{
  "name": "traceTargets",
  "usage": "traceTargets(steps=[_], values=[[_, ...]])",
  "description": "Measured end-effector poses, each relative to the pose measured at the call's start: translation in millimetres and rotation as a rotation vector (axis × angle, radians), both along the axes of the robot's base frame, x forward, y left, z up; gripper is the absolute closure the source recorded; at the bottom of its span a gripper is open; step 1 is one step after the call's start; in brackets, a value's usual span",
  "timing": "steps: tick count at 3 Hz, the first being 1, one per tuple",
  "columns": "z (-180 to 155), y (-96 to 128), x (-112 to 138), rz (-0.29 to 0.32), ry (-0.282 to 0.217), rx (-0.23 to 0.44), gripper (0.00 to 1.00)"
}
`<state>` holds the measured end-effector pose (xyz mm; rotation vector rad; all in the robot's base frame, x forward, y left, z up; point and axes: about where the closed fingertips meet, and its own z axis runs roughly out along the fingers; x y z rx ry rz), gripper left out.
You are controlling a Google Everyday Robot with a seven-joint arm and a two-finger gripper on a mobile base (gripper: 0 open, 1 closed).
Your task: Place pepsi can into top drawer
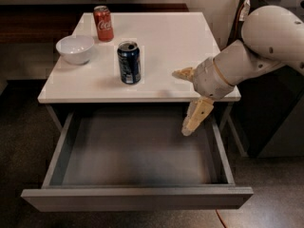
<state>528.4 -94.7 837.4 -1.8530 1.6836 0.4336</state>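
Observation:
The dark blue pepsi can [129, 62] stands upright near the middle of the white cabinet top [161, 46]. Below it the top drawer [135, 148] is pulled fully out, and its grey inside holds nothing. My gripper [183, 101] hangs at the right front edge of the top, well to the right of the can. Its two tan fingers are spread wide: one fingertip [180, 73] lies over the tabletop, the other [187, 129] points down over the drawer's right side. Nothing is between them.
A red Coca-Cola can [103, 23] stands at the back left of the top, with a white bowl [75, 49] in front of it on the left. My white arm [266, 42] comes in from the right. A dark cabinet [280, 122] stands to the right.

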Motion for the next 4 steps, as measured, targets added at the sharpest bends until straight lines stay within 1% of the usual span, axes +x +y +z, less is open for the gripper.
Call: traceTargets(steps=[1,2,3,4], values=[[24,4,43,-0.021,-0.009,0.053,0.00],[35,13,71,-0.039,-0.005,0.093,0.00],[44,29,103,-0.079,-0.004,0.137,0.00],[53,52,129,-0.117,0.015,0.179,0.00]])
